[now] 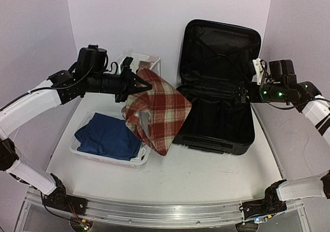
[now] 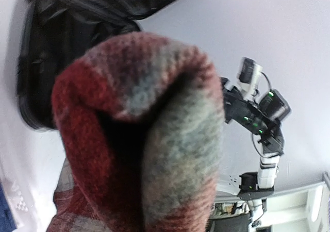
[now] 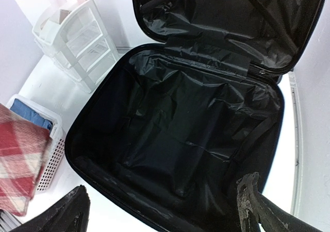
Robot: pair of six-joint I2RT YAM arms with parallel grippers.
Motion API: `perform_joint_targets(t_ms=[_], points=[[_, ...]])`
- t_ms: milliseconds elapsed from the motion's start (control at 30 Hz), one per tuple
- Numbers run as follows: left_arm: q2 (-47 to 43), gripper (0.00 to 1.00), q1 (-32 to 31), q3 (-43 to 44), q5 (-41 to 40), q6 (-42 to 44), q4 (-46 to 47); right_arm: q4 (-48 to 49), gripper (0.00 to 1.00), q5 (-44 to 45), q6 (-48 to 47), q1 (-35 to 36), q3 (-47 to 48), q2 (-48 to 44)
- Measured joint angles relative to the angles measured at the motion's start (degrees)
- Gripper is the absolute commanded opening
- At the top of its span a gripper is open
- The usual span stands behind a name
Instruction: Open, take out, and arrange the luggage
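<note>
Well, you have the suitcase open and bare-lined on the table (lid upright), your left hand pinching a plaid cloth beside the white basket, your right hand spread wide; arranging looks left.

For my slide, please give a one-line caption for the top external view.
Left gripper holds a red plaid cloth over the white mesh basket, beside the open black hard-shell suitcase.

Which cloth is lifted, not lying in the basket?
The red plaid cloth, hanging from the left arm's jaws; the blue cloth lies in the white basket.
</note>
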Motion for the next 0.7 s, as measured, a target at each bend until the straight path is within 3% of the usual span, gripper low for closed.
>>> perform_joint_targets(t_ms=[333, 700], points=[[-2.38, 0.00, 15.37, -20.83, 8.35, -4.07, 6.27, 2.40, 0.98, -1.57, 1.77, 0.28, -2.32, 0.66], [-4.90, 0.00, 30.40, -31.71, 23.08, 1.95, 10.29, 3.21, 0.98, -1.42, 2.10, 2.73, -2.47, 2.43]])
